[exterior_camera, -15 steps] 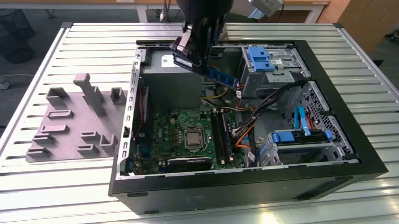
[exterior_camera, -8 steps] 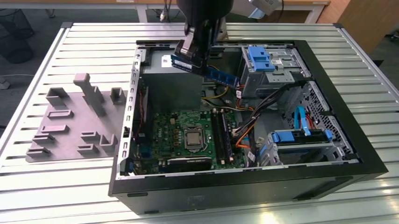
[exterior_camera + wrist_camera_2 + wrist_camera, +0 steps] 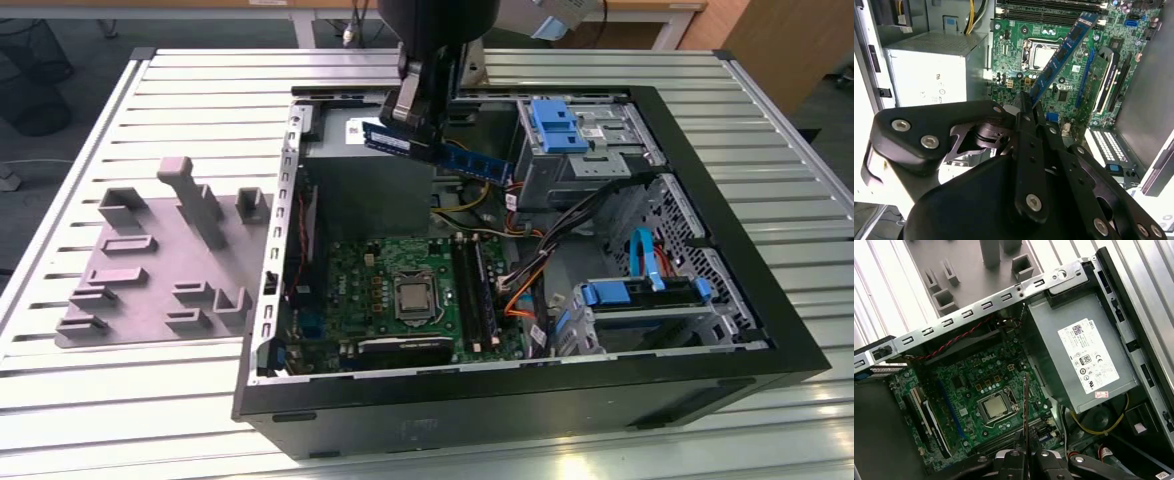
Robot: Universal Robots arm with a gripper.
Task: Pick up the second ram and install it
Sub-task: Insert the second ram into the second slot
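- Hand [image 3: 416,128] pinches the second ram [image 3: 441,152] by its middle, carried in the air above the open computer case [image 3: 747,300], so both ends stick out, clear of the walls.
- In the second wrist view the second ram [image 3: 1061,52] hangs tilted over the motherboard [image 3: 1019,60], apart from its slots [image 3: 1054,6].
- The case holds motherboard, power supply [image 3: 1079,355], cables and blue drive bays [image 3: 561,125]; grey fixture blocks [image 3: 160,260] stand beside it on the table [image 3: 80,420].

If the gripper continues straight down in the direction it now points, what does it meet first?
Probably the motherboard. The gripper holds the second ram above the open computer case, and one end of the stick points near the processor socket. Depth is unclear, so the exact contact point is uncertain.
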